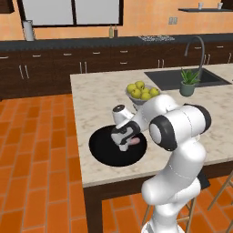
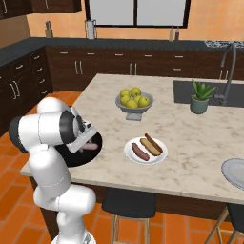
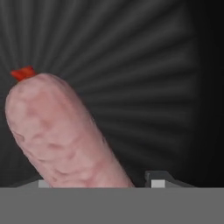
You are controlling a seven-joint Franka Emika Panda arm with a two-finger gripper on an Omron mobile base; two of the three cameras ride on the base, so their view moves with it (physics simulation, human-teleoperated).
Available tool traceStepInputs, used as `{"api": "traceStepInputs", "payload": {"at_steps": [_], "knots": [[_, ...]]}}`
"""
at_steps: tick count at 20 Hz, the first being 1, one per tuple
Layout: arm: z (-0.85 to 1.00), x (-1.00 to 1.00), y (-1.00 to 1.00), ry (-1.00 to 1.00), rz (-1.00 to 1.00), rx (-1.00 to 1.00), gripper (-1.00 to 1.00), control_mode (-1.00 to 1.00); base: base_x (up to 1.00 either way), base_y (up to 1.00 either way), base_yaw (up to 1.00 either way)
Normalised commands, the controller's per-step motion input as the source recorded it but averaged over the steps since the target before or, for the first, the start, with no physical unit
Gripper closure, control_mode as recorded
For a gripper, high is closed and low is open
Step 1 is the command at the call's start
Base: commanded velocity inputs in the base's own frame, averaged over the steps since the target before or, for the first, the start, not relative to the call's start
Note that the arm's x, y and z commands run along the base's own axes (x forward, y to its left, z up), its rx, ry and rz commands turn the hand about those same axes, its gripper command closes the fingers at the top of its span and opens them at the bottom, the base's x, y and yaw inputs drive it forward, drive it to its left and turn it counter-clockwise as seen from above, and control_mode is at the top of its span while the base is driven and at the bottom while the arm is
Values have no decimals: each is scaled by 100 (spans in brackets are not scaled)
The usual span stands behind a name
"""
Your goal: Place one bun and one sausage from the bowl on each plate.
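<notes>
The robot's arm bends down over the near left part of the marble worktop (image 1: pixel 100 98), with its gripper (image 1: pixel 124 144) lowered into the black bowl (image 1: pixel 102 148). The bowl sits at the worktop's front left corner, close to the edge. A pale pink sausage (image 3: pixel 61 135) lies in the bowl right at the gripper; in the left base view its end (image 1: pixel 135 141) shows just beside the hand, and in the right base view it sticks out (image 2: pixel 90 146) from under the arm's wrist. In the hand view the sausage lies slantwise across the dark ribbed floor of the bowl (image 3: pixel 153 78), its far end tipped with a small red tie, its near end running down between the two finger tips (image 3: pixel 157 181). The jaws stand on either side of the sausage, but whether they press on it or are still apart from it cannot be told.

To the right of the bowl, near the front edge, a white plate (image 2: pixel 162 155) carries a brown sausage (image 2: pixel 139 151) and an empty bun, lying side by side. A second, pale grey plate (image 2: pixel 234 172) sits at the far right, cut off by the frame's edge. Behind the bowl and white plate stands a grey footed bowl (image 2: pixel 134 112) heaped with yellow-green fruit (image 2: pixel 132 97). Further right a small potted plant (image 2: pixel 200 97) stands beside the sink (image 2: pixel 183 93) with its curved tap (image 2: pixel 228 71).
</notes>
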Motion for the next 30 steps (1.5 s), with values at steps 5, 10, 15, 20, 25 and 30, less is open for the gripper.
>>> {"api": "traceStepInputs", "payload": {"at_steps": [5, 10, 15, 20, 25, 30], "knots": [[50, -12, 0, 0, -5, 6, 100, -100, 0, 0, 0], [100, -53, -3, -5, -9, 14, 100, -100, 0, 0, 0], [78, -93, -62, -13, -17, 14, 100, -100, 0, 0, 0], [50, -100, -100, -24, 0, 20, 100, -100, 0, 0, 0], [2, -98, -33, 2, 17, 2, 100, -100, 0, 0, 0], [-3, -77, 0, 7, 15, -12, 100, -100, 0, 0, 0]]}}
